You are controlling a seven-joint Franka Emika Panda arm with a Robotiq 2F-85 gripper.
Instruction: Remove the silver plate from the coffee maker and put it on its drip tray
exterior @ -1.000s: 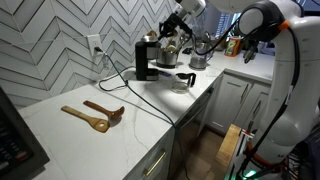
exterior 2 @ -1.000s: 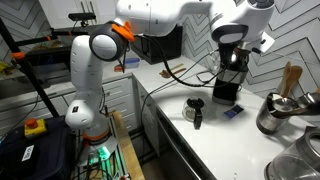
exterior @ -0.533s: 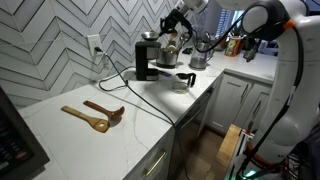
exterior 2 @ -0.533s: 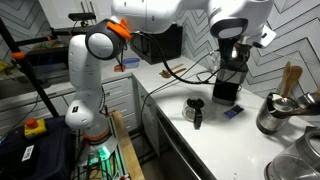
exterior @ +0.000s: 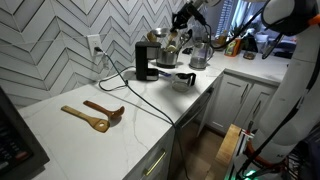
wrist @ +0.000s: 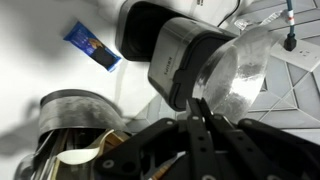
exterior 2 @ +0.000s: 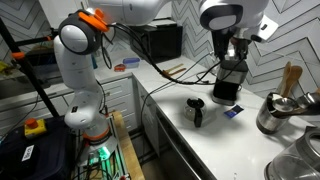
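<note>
The black coffee maker (exterior: 146,58) stands by the tiled wall and shows in both exterior views (exterior 2: 231,80). My gripper (wrist: 197,103) is near its top. In the wrist view the fingers are pressed together on the rim of the silver plate (wrist: 248,75), which is tilted beside the machine's top (wrist: 176,55). In an exterior view the plate (exterior: 158,37) shows as a shiny disc at the top of the machine, under my gripper (exterior: 176,30). The drip tray (exterior 2: 222,99) juts out low at the machine's foot and is bare.
A steel pot (exterior: 198,56) stands beyond the machine (exterior 2: 272,112). A glass cup with a black handle (exterior 2: 197,110) stands in front of it. A blue packet (exterior 2: 232,111) lies by the tray. Wooden spoons (exterior: 95,113) lie farther along the counter. The cord (exterior: 125,80) trails across it.
The arm's upper links have swung up and away. The gripper has moved slightly up and away from the top of the coffee maker with the plate.
</note>
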